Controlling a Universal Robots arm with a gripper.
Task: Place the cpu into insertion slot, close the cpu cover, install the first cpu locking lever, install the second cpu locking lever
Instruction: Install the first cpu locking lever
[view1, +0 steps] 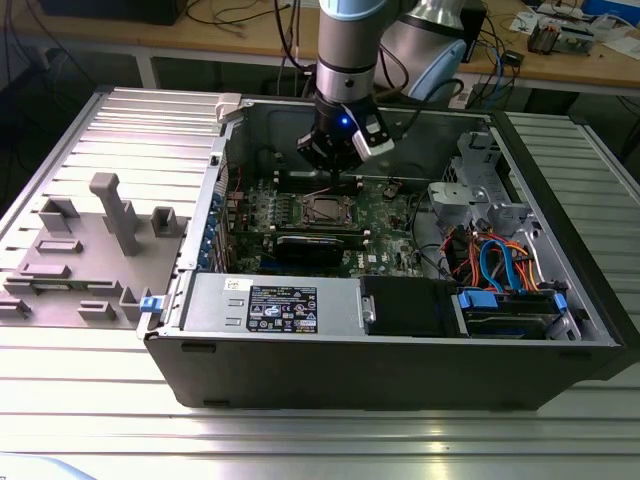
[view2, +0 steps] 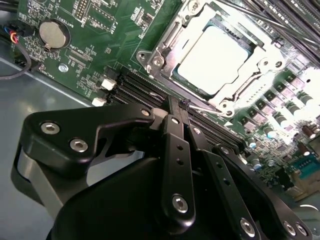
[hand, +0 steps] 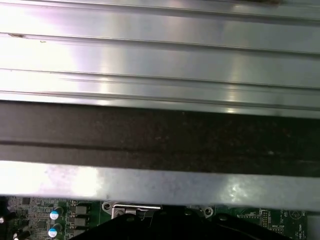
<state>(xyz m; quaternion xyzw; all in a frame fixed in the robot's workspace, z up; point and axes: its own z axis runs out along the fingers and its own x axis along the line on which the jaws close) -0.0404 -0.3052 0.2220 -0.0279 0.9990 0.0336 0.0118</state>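
While I watch through the second wrist view, the gripper (view2: 184, 107) sits nearest the lens with its black fingers (view2: 176, 150) pressed together, tips on a thin silver lever (view2: 200, 106) just beside the slot (view2: 150, 59). Beyond the tips, the cpu (view2: 215, 59) lies seated in that slot, with the cover (view2: 260, 62) down around it. In the exterior view I see the gripper (view1: 335, 170) just behind the slot (view1: 324, 210), inside the case (view1: 400, 370).
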